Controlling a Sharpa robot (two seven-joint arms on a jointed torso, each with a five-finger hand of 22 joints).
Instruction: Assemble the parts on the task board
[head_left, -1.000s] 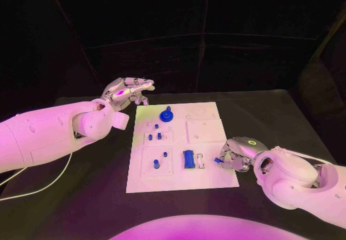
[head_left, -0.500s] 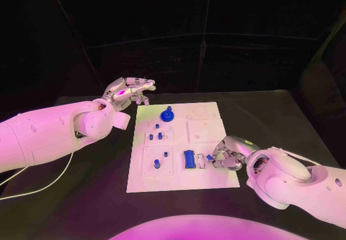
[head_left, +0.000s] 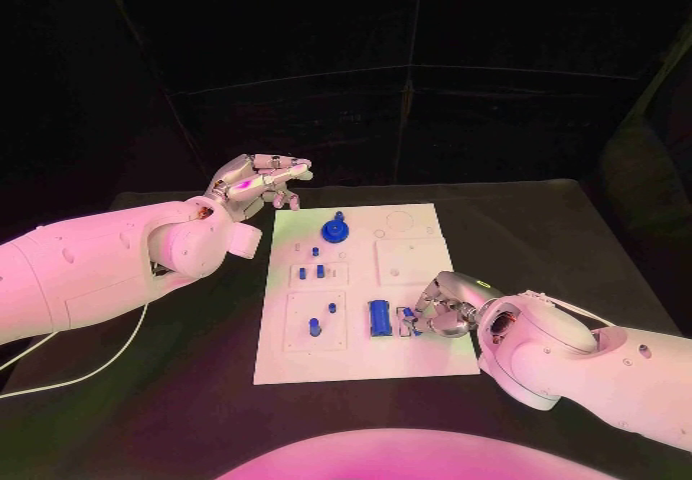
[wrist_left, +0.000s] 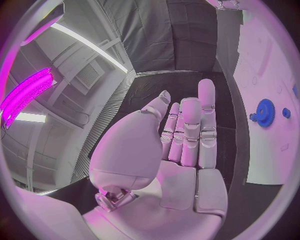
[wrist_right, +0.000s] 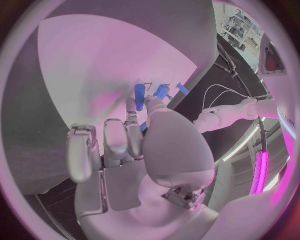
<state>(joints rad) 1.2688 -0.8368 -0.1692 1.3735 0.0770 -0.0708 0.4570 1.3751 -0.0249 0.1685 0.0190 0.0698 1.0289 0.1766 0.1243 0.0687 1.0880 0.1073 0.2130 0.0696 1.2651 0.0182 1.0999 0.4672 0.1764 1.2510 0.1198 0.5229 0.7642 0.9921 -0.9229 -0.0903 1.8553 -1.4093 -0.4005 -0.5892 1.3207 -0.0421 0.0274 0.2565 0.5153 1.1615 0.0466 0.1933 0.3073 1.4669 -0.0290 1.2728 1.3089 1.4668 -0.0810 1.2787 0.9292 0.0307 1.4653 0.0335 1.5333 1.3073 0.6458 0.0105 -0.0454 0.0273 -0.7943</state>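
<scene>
The white task board (head_left: 361, 290) lies in the middle of the table. On it are a blue gear (head_left: 335, 232), a long blue block (head_left: 378, 318) and several small blue pegs (head_left: 313, 326). My right hand (head_left: 450, 310) is low over the board's right side, just right of the block. It pinches a small blue part (head_left: 408, 314) between thumb and fingers; a sliver of blue part (wrist_right: 143, 126) peeks out beside the thumb. My left hand (head_left: 260, 182) hovers beyond the board's far left corner, fingers apart and holding nothing. The left hand (wrist_left: 181, 145) has the gear (wrist_left: 265, 112) off to its side.
The black table (head_left: 173, 380) surrounds the board. A white cable (head_left: 87, 375) runs over its left side. White inset plates (head_left: 405, 262) occupy the board's far right part.
My right hand has slid left across the board toward the blue block, taking the small blue part along. The left hand has hardly moved.
</scene>
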